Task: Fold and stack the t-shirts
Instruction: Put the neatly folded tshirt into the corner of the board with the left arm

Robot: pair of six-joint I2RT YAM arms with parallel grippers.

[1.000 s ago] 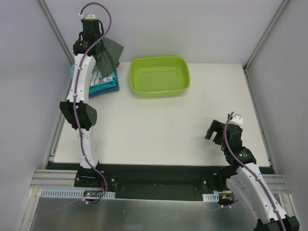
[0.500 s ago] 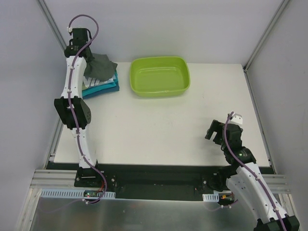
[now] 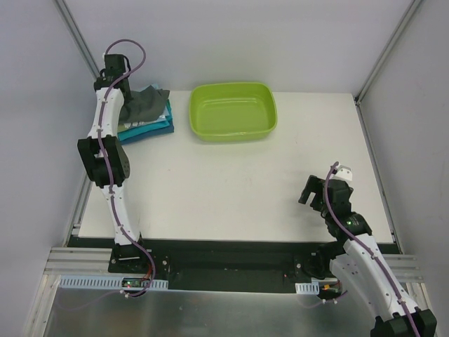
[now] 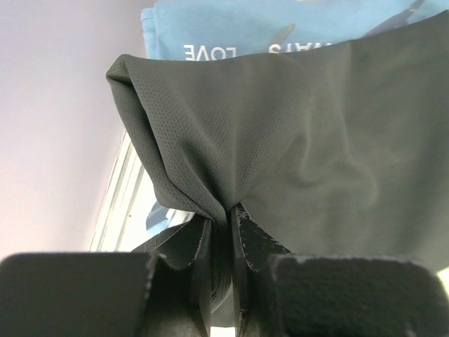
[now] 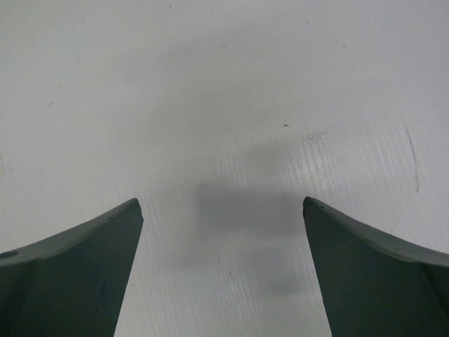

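Spreading across most of the overhead view, the white surface [image 3: 231, 189] carries a lime-green tub [image 3: 232, 111] at its far edge and, just left of the tub in the far left corner, a stack of shirts. The teal shirts [image 3: 156, 128] lie folded at the bottom, and the light blue shirt [image 4: 280, 21] with white letters rests on them. The dark grey shirt [image 3: 147, 102] sits on top, bunched rather than flat. The left gripper [image 4: 223, 214] is clenched on a gathered pinch of that grey cloth at the stack's left side. The right gripper [image 5: 220, 203] hangs released, jaws wide, low over the surface near the right edge, holding nothing. By my reading the stack is nearly built: the grey shirt is on the pile but not yet let go and may need smoothing. No loose shirts show elsewhere.
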